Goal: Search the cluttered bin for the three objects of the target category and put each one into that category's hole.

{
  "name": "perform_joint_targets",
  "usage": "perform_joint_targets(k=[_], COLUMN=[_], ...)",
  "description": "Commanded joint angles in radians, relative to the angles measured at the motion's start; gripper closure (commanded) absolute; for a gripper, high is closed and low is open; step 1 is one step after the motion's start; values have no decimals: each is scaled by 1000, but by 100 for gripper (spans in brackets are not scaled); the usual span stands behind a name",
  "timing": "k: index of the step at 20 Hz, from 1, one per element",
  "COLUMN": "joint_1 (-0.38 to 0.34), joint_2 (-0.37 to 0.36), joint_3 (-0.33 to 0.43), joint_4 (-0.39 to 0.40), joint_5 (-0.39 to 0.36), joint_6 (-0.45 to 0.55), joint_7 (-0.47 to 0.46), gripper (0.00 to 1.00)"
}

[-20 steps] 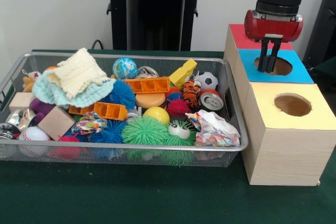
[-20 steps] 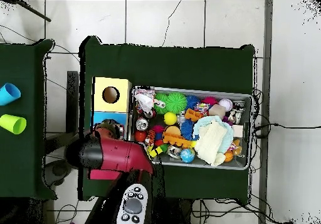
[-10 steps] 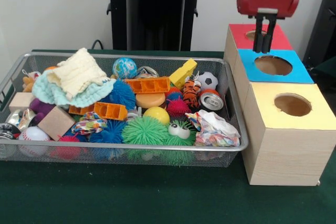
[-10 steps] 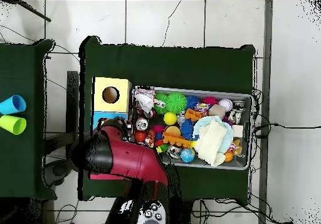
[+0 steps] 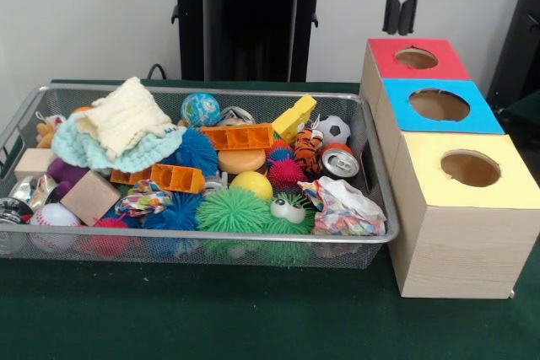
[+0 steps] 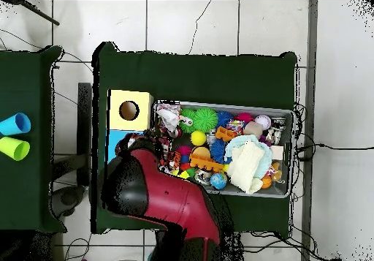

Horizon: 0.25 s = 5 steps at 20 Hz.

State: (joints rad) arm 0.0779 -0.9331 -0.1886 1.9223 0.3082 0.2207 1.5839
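Gripper [image 5: 401, 14] high above the blue box's bin-side edge, fingers close together, nothing between them. Bin [image 5: 375, 170] left of the boxes, cluttered; target category unclear. We should open wide and descend plumb over one exposed item

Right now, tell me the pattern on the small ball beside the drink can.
The small ball has a black-and-white soccer pattern, clearest in the front view.

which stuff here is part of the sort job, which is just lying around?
Job:
gripper, fingers close together, empty
wire bin of mixed toys
sorting box: red hole, blue hole, yellow hole

Lying about:
blue cup and green cup on the side table
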Motion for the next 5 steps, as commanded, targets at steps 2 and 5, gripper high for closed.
perform_joint_targets(k=[2, 5], joint_1=[-84, -94], joint_2=[-34, -32], joint_3=[69, 77], joint_4=[137, 135], joint_5=[-90, -111], joint_6=[19, 23], joint_7=[85, 78], gripper=[100, 100])
